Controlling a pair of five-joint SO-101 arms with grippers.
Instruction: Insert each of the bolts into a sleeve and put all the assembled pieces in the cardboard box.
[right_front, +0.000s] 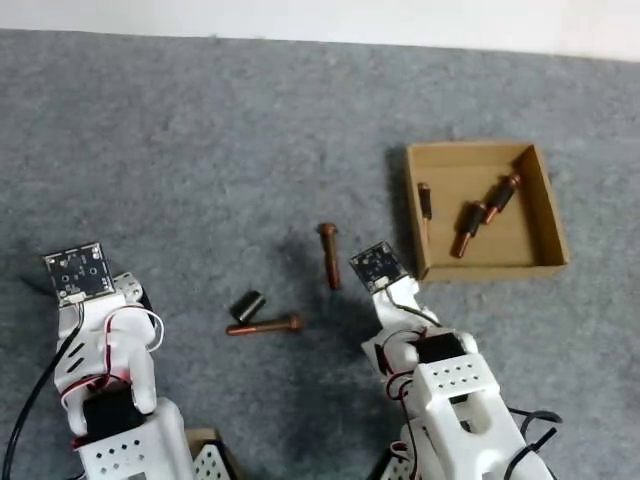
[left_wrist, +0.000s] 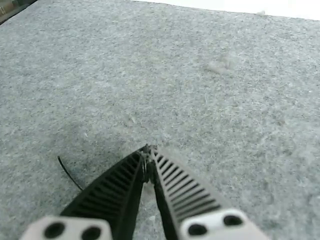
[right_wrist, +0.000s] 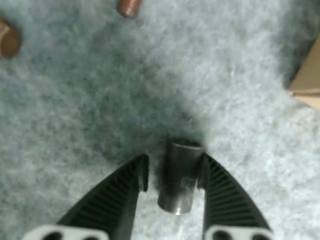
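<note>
One grey mat (right_front: 200, 120) bears cardboard box (right_front: 450, 175).

Two loose bolts (right_front: 328, 256), two loose sleeves (right_front: 247, 305), three assembled pieces (right_front: 468, 229) (inside one cardboard box (right_front: 490, 268))

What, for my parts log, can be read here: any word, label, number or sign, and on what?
No readable text anywhere. The cardboard box is plain; the bolts and the sleeves show no marks; the small boards on the arms carry only dots, too small to read.
</note>
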